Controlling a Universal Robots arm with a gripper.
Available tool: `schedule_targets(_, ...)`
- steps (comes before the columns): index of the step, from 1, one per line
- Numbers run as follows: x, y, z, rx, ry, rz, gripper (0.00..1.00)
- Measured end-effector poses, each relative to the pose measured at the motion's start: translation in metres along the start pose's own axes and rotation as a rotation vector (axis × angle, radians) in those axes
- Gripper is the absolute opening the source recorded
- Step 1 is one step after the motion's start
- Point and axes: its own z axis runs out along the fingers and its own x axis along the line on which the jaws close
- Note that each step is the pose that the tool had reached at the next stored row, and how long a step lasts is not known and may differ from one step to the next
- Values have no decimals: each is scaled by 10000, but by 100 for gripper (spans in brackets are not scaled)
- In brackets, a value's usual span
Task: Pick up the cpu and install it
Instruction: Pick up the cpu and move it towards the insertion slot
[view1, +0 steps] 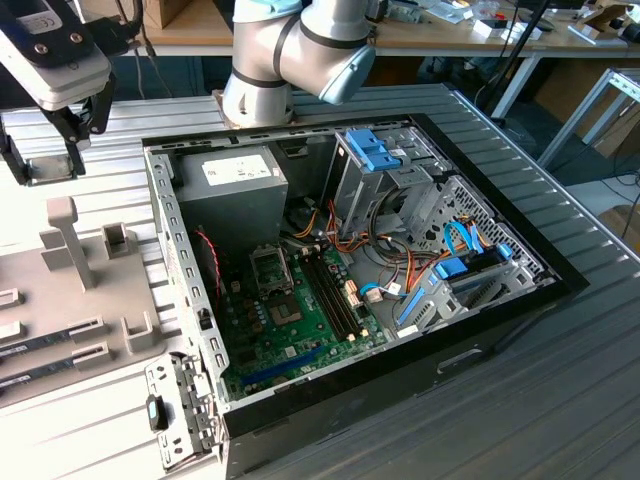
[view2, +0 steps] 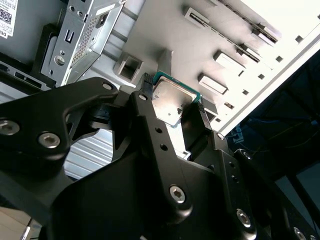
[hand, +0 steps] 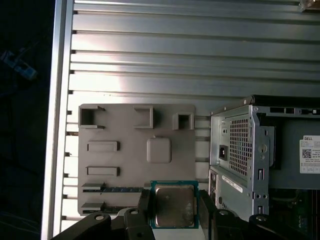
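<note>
1. Fingers (hand: 206, 212) grip the cpu (hand: 174, 205) by opposite edges, silvery top showing in both wrist views.
2. Gripper (view1: 82, 125) hangs by the grey tray (view1: 110, 290), ten o'clock from the open case (view1: 400, 380) in the exterior view.

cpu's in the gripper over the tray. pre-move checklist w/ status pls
1. Grip: gripper shut on two opposite edges of the small square silvery chip with a green rim: ok.
2. Chip square to the fingers in the first wrist view: ok.
3. Chip off the grey plastic fixture tray, apart from it in the second wrist view: ok.
4. Black-framed socket on the green motherboard open and empty: cannot tell.
5. Orange wire bundle clear of the socket: cannot tell.
</note>
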Motion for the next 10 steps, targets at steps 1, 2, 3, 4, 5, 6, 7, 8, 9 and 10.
schedule_targets(1,-6,0,1,0,-1,0,47)
schedule_targets(2,-10,0,2,0,0,0,47)
schedule_targets(3,-16,-1,3,-1,-1,0,47)
schedule_targets(4,-20,-1,3,0,-1,0,47)
schedule_targets(5,-31,-1,5,0,-1,0,47)
schedule_targets(6,-37,-1,6,0,-1,0,47)
schedule_targets(7,-40,-1,6,0,-1,1,47)
schedule_targets(8,-48,-2,7,0,0,0,47)
schedule_targets(9,-60,-2,9,0,-1,0,47)
schedule_targets(10,-72,-3,11,0,-1,0,47)
